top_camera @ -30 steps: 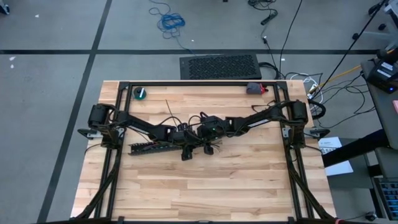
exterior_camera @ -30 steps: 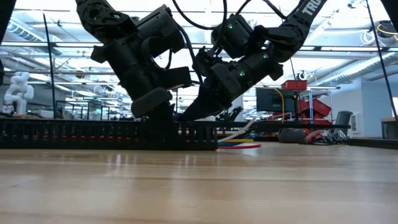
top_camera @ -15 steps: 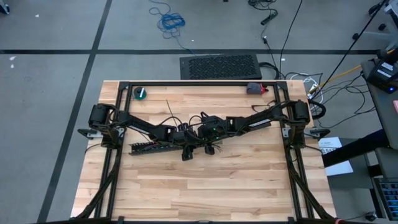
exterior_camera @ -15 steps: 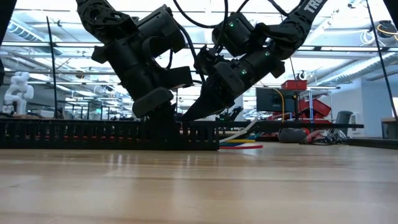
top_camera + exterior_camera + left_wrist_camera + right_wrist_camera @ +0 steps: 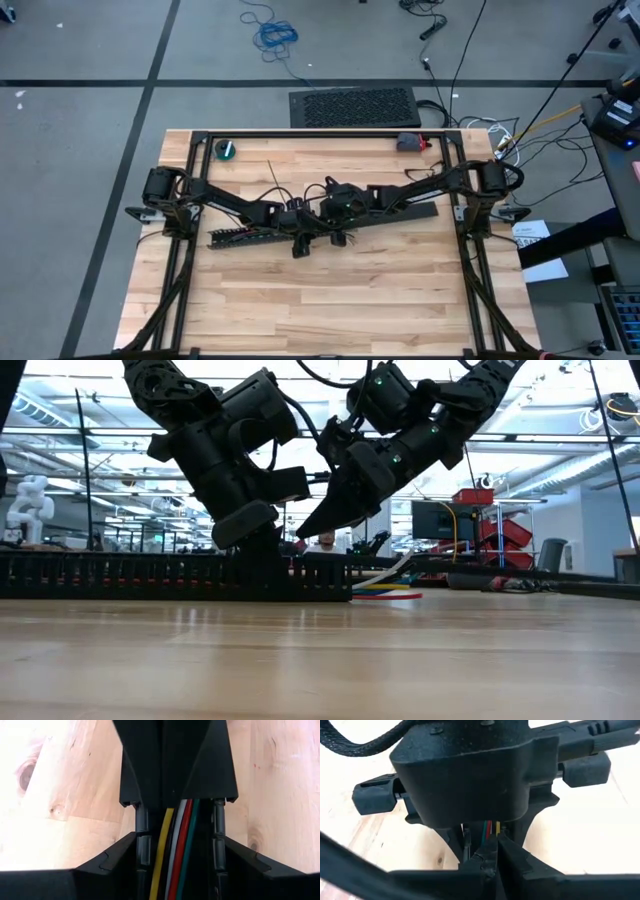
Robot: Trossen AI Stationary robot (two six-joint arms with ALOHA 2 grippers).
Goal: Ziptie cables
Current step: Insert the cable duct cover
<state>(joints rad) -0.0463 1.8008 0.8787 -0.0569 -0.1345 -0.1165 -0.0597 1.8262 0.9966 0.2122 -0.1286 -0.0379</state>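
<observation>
A black slotted duct (image 5: 235,238) (image 5: 120,575) lies flat on the wooden table, and the coloured cables (image 5: 172,845) run along inside it. Their yellow, red and white ends (image 5: 385,590) stick out of its right end onto the table. My left gripper (image 5: 300,240) (image 5: 262,565) (image 5: 179,840) comes down over the duct near that end. My right gripper (image 5: 332,212) (image 5: 303,537) (image 5: 494,852) is shut and hangs just above the duct beside the left one, pointing down at a slant. A thin dark strip (image 5: 272,178), perhaps a ziptie, stands up behind the left gripper. My left gripper straddles the duct from above, fingers pointing down and lying across it. One finger (image 5: 117,865) is against the outside of one side wall (image 5: 142,845), the other finger against the opposite wall (image 5: 218,845). The duct stays flat on the table.
A green and black roll (image 5: 227,150) and a grey and red object (image 5: 410,142) sit near the table's far edge, inside the black frame rail (image 5: 320,133). Bare wood stretches toward the near edge. The right arm's forearm reaches in low over the table's right half.
My right gripper has risen from the top of the duct and drawn slightly back toward the table's right, still shut. My left gripper and the duct have kept still.
</observation>
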